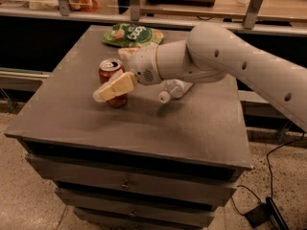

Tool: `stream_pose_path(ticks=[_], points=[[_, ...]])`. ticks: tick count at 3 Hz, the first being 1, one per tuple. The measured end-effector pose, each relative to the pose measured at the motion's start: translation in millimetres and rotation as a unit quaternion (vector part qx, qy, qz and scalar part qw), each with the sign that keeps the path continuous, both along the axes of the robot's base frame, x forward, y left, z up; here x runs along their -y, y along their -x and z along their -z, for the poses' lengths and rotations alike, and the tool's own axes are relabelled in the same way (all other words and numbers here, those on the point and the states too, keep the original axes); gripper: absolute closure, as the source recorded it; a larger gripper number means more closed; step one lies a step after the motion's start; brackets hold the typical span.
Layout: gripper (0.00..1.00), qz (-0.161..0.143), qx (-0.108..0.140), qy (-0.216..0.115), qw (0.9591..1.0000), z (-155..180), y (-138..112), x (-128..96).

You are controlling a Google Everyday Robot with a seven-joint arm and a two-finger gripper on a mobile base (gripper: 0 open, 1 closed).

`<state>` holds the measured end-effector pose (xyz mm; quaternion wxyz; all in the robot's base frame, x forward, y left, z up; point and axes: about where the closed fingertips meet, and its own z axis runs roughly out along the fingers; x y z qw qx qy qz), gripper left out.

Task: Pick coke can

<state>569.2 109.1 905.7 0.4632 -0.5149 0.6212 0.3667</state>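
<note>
The coke can (108,70), red with a silver top, stands upright on the left-centre of the grey table (158,123). My gripper (111,74) reaches in from the right on a white arm and is open, with its jaws on either side of the can. The near cream finger (115,86) crosses in front of the can's lower body and hides part of it. The far finger (127,52) shows just behind the can. The can rests on the table.
A clear plastic water bottle (176,87) with a white cap lies on its side just right of the can, under my arm. A green snack bag (132,34) lies at the table's back. A counter with metal posts runs behind. A cable lies on the floor at right (268,210).
</note>
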Motion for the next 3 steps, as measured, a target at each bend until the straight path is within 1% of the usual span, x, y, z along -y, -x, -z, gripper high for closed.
stream_pose_path(ticks=[1,2,3], points=[[0.16,-0.019,-0.001,-0.003,0.9998,2.8,6.9,-10.7],[0.39,-0.031,0.002,-0.004,0.9995,3.6,10.7,-16.8],[0.63,-0.024,0.020,-0.017,0.9994,-9.5,6.6,-14.5]])
